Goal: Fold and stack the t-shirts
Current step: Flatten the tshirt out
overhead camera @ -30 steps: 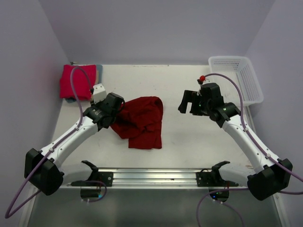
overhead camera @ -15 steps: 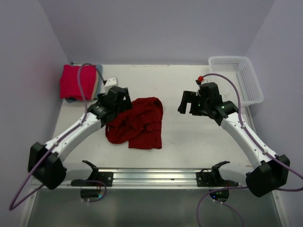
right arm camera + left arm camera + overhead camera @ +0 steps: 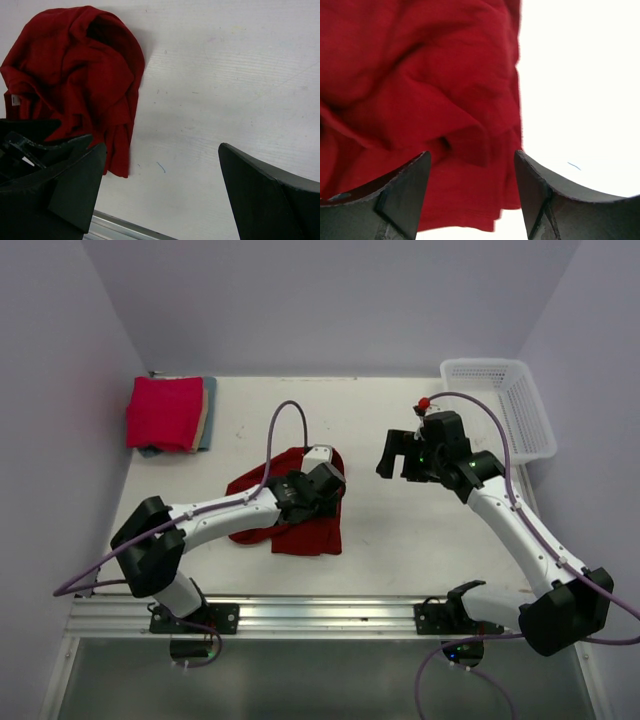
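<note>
Far left, the pinkish-red tee (image 3: 162, 412) sits folded on the blue-grey one (image 3: 209, 410). Mid-table the crimson tee (image 3: 310, 535) is a crumpled heap, with the left gripper (image 3: 470, 155) open right above it, holding nothing. The right gripper (image 3: 161, 146) is wide open too, empty. Worry: pinching several bunched layers drags the whole wad.

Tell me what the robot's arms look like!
The left arm and right arm are white tubes with chunky black joints. A thin purple cable loops along each. The left hand and right hand are black with two wedge-shaped fingers. The right arm has a small red knob.
</note>
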### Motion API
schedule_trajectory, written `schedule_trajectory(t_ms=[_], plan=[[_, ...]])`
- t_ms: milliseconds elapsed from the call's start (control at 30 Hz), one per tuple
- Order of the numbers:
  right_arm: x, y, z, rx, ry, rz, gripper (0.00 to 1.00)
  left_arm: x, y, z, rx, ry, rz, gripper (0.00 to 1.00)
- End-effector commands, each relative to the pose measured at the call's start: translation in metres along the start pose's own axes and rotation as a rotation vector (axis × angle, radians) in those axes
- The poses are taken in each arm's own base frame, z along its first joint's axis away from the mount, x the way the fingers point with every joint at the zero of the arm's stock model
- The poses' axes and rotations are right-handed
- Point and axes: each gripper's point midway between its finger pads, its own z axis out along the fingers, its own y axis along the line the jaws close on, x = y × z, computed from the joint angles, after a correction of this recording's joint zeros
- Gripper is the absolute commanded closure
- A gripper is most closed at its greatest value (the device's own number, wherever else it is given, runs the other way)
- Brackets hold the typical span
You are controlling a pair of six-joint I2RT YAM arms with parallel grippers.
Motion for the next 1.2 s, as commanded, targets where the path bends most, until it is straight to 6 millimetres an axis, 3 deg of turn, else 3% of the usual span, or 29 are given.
schedule_trajectory(t_ms=[0, 67, 233, 800, 933, 1167], plan=[[-0.012, 0.003, -0.011, -0.008, -0.031, -0.019, 0.01, -0.004, -0.020, -0.003, -0.008, -0.031, -0.073, 0.30], [-0.012, 0.004, -0.012, -0.011, -0.031, -0.021, 0.01, 0.005, -0.025, 0.001, -0.013, -0.011, -0.064, 0.31], [-0.013, 0.003, -0.013, -0.009, -0.037, -0.025, 0.01, 0.009, -0.032, 0.004, -0.010, -0.016, -0.068, 0.33], [-0.011, -0.004, -0.014, 0.010, -0.031, -0.026, 0.01, 0.009, -0.015, 0.033, -0.118, -0.033, -0.040, 0.40], [-0.011, -0.005, -0.015, 0.013, -0.032, -0.027, 0.01, 0.005, -0.010, 0.031, -0.126, -0.048, -0.041, 0.53], [-0.009, -0.004, -0.014, 0.005, -0.025, -0.021, 0.01, 0.000, -0.007, 0.026, -0.138, -0.063, -0.037, 0.93]])
